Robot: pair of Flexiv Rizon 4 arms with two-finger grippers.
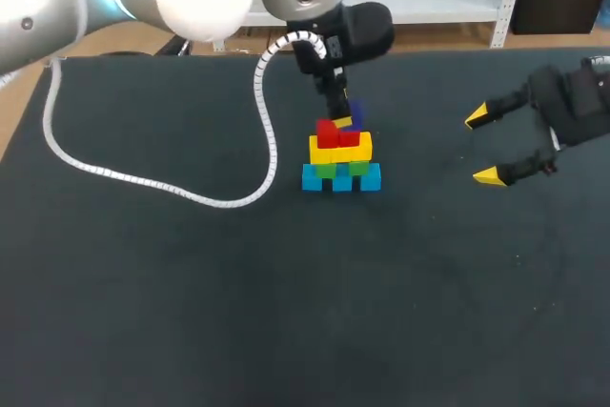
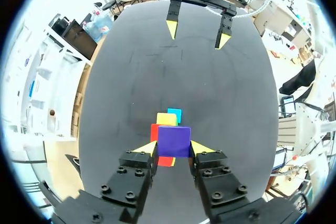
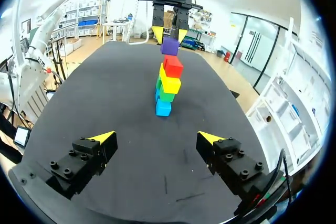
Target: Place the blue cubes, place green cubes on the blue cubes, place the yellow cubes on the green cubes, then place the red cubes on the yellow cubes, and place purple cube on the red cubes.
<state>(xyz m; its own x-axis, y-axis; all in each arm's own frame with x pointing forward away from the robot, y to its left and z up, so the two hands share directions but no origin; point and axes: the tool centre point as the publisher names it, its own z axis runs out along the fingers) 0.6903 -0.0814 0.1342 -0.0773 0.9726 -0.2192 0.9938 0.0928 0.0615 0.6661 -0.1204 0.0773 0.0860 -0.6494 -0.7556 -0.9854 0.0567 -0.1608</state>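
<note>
The left hand point(image 2: 175, 147) is grasping the purple cube point(image 2: 174, 141), a yellow tip pressed to each side, right over the red cubes point(image 3: 172, 66) that top the stack of yellow point(image 3: 169, 83), green point(image 3: 166, 95) and blue point(image 3: 163, 107) on the counter point(image 1: 191, 283). The right hand point(image 3: 156, 138) hangs released, fingers spread, well apart from the stack. To finish well, I judge the purple should be centred on the red before descent. It should then go straight down until it seats flat, the fingers parting only a little and lifting vertically, since the tower looks narrow and staggered and a sideways nudge could topple it. The left wrist view looks down past the purple and shows red peeking out at one side, hinting at an offset. The right wrist view gives the side profile, purple just above red, though whether they touch I cannot tell. The head view alone shows the blue base as wider than the tiers above, but the hand hides part of the purple there.
</note>
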